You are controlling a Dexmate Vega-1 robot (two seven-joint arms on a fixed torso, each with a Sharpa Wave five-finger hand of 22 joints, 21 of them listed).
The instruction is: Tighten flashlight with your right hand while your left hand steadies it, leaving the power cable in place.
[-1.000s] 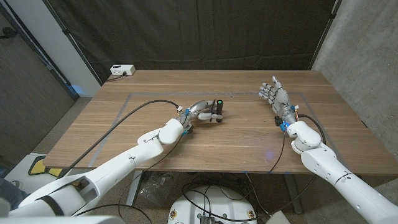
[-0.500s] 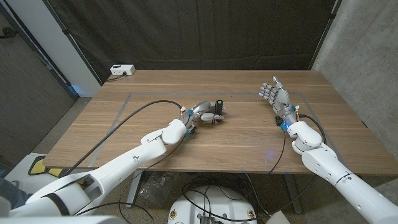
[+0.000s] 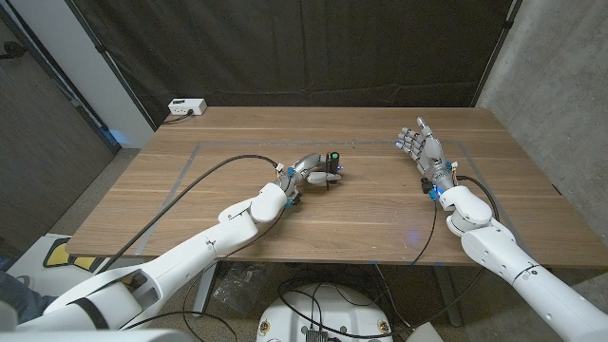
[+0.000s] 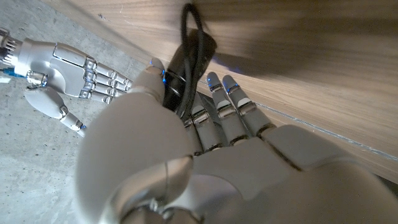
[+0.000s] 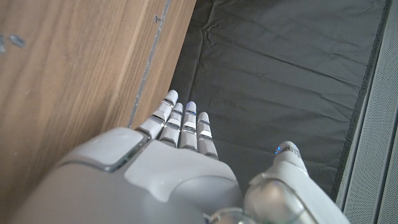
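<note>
A black flashlight (image 3: 328, 169) with a green spot on its end is seen near the middle of the wooden tabletop (image 3: 380, 214), somewhat toward the far edge, where it is gripped by the robot's left hand (image 3: 309, 171). In the left wrist view the dark barrel (image 4: 186, 74) is wrapped by the thumb and fingers (image 4: 227, 106) of that hand (image 4: 186, 162), and a black loop of cord is seen at the barrel's far end, against the wood. Whether the flashlight is lifted off the surface or resting on it cannot be told.

A black power cable (image 3: 214, 163) is laid across the left part of the tabletop, curving from the left hand's wrist toward the near left edge, where it drops out of sight.

The right hand (image 3: 423, 147) is held well apart from the flashlight, toward the far right corner of the tabletop, with nothing in it; its fingers are extended and slightly spread, the thumb set apart. In the right wrist view the same hand (image 5: 180, 155) is shown with straight fingers (image 5: 186, 127) reaching past the table edge toward a black curtain (image 5: 280, 74).

A small white box (image 3: 186, 107) is placed on the far left corner of the tabletop. Faint tape lines (image 3: 190, 161) are marked on the tabletop, framing a rectangle around the working area.
</note>
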